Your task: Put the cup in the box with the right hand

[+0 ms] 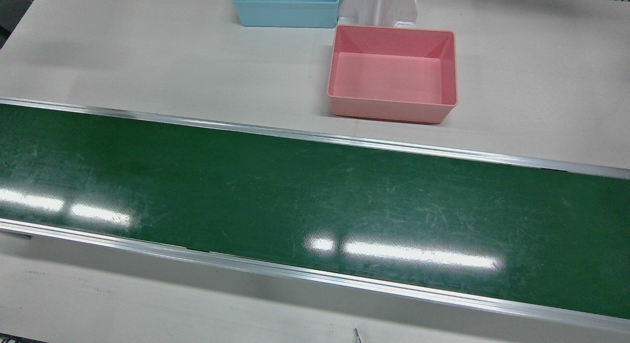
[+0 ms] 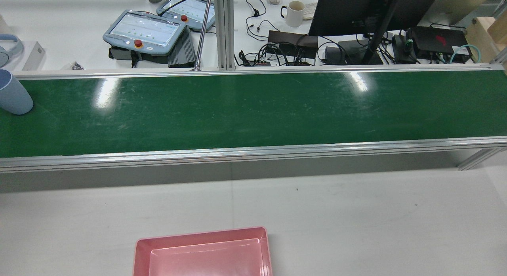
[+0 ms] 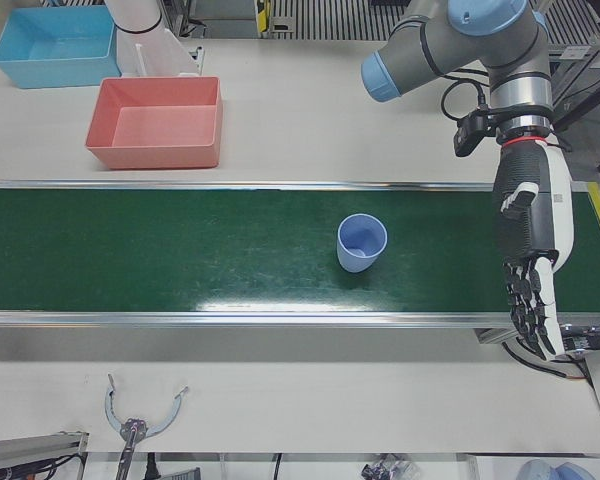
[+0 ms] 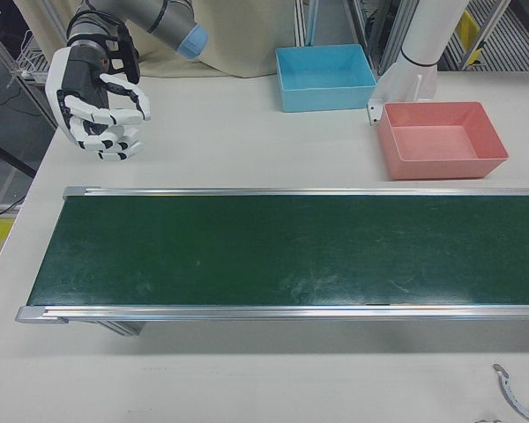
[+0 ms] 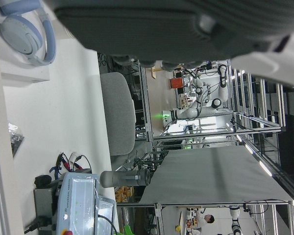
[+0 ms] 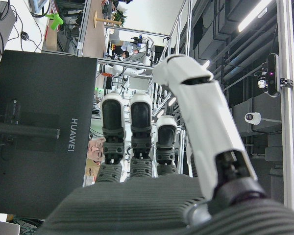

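A pale blue cup stands upright, mouth up, on the green conveyor belt, on the half of the table before the robot's left arm. In the rear view the cup sits at the far 9 o'clock edge of the belt, partly cut off by the frame. It looks like light, stiff plastic with a smooth, slightly tapered wall, so it is probably easy to lift but could tip or slip. A sensible hold would wrap the wall at mid-height, fingers on 1 side and thumb opposite.

The pink box rests empty on the white table, at about 10 o'clock from the cup, across the belt's rail. A blue box lies beyond it.

The right hand hovers over the table at the opposite end of the belt, well apart from the cup, fingers loosely curled and apart, holding nothing. The left hand hangs at 3 o'clock of the cup, fingers extended downward, also empty.
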Robot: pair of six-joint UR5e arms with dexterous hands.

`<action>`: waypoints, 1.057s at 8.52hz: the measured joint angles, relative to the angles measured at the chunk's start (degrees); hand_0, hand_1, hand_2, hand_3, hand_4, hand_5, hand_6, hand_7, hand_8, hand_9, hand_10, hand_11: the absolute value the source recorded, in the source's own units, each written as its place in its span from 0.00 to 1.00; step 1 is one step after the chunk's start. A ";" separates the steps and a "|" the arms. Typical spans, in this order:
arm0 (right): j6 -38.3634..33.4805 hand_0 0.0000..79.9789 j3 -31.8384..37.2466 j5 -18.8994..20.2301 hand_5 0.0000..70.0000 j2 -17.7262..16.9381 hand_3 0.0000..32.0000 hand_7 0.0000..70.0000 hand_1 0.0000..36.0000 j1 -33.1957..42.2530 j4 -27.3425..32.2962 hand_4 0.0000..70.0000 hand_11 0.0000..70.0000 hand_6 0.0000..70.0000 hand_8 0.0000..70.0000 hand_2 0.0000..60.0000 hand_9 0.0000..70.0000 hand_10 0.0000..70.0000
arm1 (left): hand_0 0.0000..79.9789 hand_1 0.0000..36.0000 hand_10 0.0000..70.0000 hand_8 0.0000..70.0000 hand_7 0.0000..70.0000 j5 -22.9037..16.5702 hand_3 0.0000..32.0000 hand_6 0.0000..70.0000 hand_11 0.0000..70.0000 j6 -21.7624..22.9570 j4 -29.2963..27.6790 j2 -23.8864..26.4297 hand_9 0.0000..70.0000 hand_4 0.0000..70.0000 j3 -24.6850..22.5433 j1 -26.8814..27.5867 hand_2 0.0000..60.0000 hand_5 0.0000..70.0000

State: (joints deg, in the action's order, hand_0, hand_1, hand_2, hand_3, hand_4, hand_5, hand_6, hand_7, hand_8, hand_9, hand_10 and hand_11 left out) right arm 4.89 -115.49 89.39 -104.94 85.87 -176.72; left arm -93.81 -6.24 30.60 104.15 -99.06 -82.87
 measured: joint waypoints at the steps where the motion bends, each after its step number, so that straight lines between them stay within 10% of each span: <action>1: -0.03 1.00 -0.03 0.00 0.30 0.00 0.00 1.00 1.00 0.03 -0.02 0.35 0.71 0.30 0.62 0.54 0.77 0.46 | 0.00 0.00 0.00 0.00 0.00 -0.03 0.00 0.00 0.00 0.00 -0.01 0.00 0.00 0.00 0.00 0.00 0.00 0.00; 9: -0.06 1.00 -0.12 0.00 0.30 0.00 0.00 1.00 1.00 0.02 -0.03 0.33 0.70 0.29 0.62 0.53 0.77 0.46 | 0.00 0.00 0.00 0.00 0.00 -0.01 0.00 0.00 0.00 0.00 -0.02 0.00 0.00 0.00 -0.01 0.02 0.00 0.00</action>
State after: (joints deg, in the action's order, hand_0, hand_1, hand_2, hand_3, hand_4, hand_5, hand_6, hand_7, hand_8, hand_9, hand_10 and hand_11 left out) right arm 4.83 -115.61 89.39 -104.94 85.89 -176.75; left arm -93.82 -6.24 30.58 104.15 -99.08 -82.85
